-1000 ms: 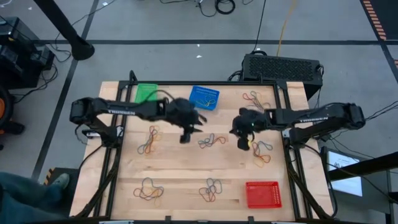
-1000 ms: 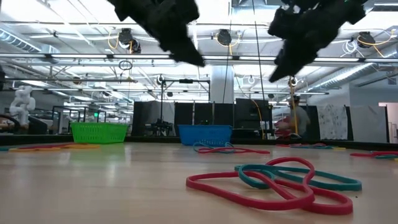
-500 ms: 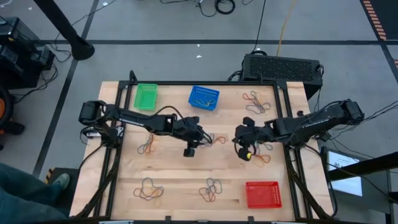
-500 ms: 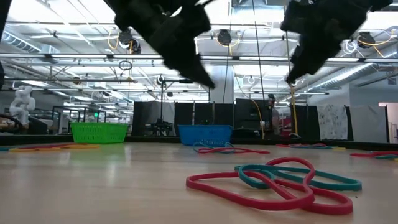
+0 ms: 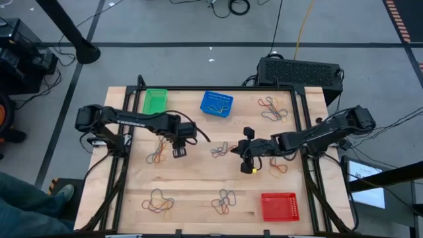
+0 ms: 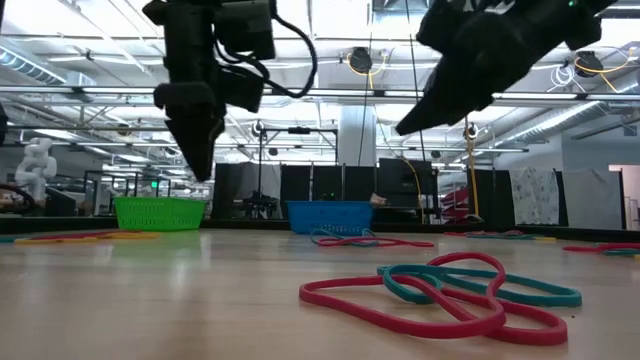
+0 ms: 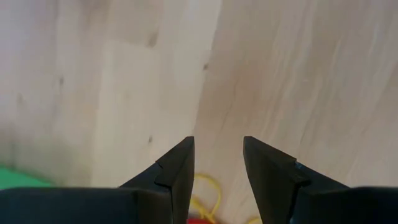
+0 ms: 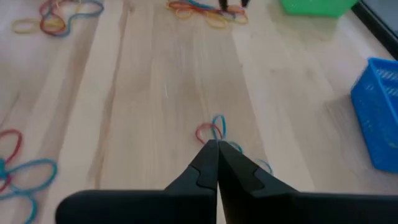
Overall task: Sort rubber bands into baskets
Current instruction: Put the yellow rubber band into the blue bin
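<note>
Wooden table (image 5: 198,185) carries three baskets, green (image 5: 154,101) and blue (image 5: 217,104) along the far edge and red (image 5: 279,206) at the near right corner; only the blue one shows rubber bands inside, while clusters of rubber bands (image 5: 159,149) lie loose all over the boards, so sorting looks barely begun. Left gripper (image 5: 178,152) hangs fingers-down beside the left-middle cluster, jaws parted and empty (yellow loop just below them). Right gripper (image 5: 246,165) reaches toward the table's centre, jaws closed tight, no band visibly held, near the centre cluster (image 5: 223,149).
</note>
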You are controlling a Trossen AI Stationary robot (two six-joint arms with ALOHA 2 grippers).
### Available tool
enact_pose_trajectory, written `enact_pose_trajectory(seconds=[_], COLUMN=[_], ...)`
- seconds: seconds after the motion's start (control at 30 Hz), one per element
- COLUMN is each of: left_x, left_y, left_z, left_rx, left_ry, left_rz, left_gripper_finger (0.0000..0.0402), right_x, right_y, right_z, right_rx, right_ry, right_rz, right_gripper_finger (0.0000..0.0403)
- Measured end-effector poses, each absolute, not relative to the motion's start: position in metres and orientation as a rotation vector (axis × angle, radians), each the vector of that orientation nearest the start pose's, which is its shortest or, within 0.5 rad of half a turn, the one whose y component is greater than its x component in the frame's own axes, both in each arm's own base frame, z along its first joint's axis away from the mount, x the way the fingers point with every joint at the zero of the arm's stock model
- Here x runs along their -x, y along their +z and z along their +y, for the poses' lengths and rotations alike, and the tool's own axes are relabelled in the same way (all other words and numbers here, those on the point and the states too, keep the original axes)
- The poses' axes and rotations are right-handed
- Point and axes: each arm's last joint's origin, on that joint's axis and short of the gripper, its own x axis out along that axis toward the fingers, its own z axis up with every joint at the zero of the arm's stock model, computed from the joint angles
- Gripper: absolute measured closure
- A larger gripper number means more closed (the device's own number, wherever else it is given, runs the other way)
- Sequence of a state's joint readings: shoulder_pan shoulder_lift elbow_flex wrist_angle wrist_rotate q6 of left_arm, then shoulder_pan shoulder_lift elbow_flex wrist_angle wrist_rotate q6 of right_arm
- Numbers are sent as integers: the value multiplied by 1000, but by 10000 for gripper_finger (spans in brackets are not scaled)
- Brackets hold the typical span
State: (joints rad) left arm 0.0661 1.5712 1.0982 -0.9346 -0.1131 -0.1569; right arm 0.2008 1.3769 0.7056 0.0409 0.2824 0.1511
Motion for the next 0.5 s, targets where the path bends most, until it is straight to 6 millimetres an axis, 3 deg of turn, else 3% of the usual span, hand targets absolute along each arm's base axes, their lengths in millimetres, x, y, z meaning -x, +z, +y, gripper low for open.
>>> enact_pose_trajectory(seconds=[0.2,0.4,0.5], left_x=[-252,-227,-222], left_y=[222,193,182], left_z=[44,61,63], left_rx=[190,519,564], left_ry=[348,414,458], left_rz=[1361,1338,1361], left_gripper_finger=[256,256,256], right_x=[-285,-290,-291], right_y=[185,185,186], right_z=[49,47,47], right_rx=[18,6,11], right_ry=[-54,-1,-1], right_rz=[608,576,568], right_gripper_finger=[403,403,403])
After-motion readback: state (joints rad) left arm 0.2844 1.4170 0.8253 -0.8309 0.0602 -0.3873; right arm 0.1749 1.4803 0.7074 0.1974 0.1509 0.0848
